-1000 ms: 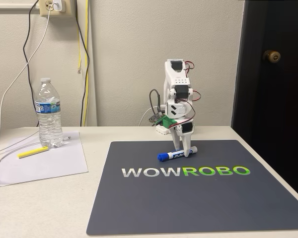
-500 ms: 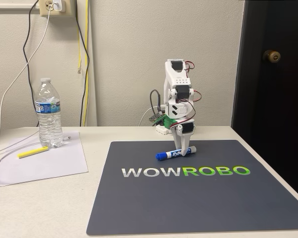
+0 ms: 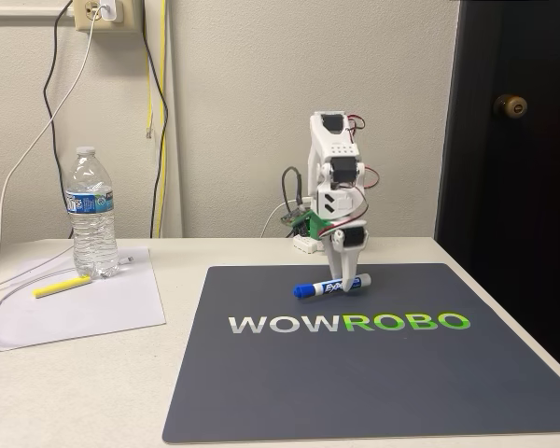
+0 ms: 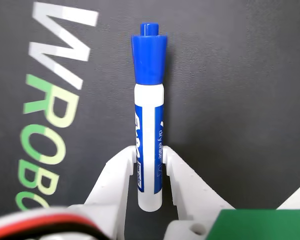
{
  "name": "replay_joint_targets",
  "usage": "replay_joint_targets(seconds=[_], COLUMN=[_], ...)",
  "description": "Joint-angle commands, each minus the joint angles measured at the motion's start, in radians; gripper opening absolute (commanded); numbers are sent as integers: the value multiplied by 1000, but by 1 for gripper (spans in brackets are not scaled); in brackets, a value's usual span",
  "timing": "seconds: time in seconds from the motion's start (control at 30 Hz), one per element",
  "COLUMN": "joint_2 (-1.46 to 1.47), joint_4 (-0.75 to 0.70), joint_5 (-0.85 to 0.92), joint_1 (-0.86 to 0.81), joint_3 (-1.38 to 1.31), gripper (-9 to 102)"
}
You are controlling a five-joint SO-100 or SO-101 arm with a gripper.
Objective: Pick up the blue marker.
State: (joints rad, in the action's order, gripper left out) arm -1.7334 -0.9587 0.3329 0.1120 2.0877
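Observation:
The blue marker (image 3: 322, 288) has a white barrel, a blue label and a bright blue cap that points left in the fixed view. My gripper (image 3: 342, 283) hangs down from the white arm and is shut on the barrel near its right end, at the back of the dark mat (image 3: 373, 373). The marker looks slightly raised off the mat. In the wrist view the blue marker (image 4: 149, 115) runs upward with its cap at the top. Two white fingers (image 4: 117, 175) of my gripper (image 4: 150, 162) press on both sides of its lower barrel.
A water bottle (image 3: 91, 213) and a thin yellow stick (image 3: 62, 286) rest on a sheet of paper (image 3: 93, 308) at the left. Cables hang down the wall at the back left. A dark door (image 3: 513, 168) stands to the right of the table.
The marker has risen a little and shifted slightly, held in the gripper. The arm's wrist has straightened upward a bit.

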Motion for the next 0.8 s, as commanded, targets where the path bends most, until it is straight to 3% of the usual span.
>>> replay_joint_targets(seconds=[0.0,0.27,0.6,0.77], joint_2=[-75,-206,-448,-632], joint_4=[5,29,110,235], joint_5=[2,-6,-156,-216], joint_1=[6,6,-60,-75], joint_3=[-17,-17,0,72], gripper=[5,5,5,5])
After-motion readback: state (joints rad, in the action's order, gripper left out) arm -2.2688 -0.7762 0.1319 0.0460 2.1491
